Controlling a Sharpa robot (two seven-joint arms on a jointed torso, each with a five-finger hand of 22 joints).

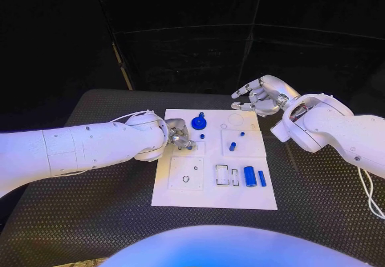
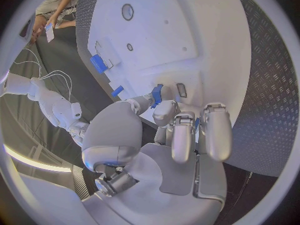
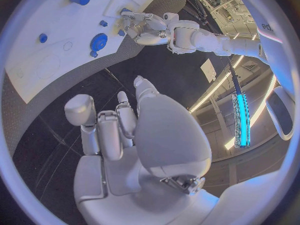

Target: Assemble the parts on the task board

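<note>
Left robot hand (image 1: 181, 139): pinching small blue part (image 2: 157, 94) | right robot hand (image 1: 258, 95): spread, holding nothing

Table (image 1: 96, 222): black, textured with a fine raised pattern, rounded far corners.
Task board (image 1: 192, 197): white plate, flat on table's middle, long side running away from robot.
Around the board: bare black surface on both sides and in front.
Cable (image 1: 369, 194): thin, white, near table's right edge.
</note>
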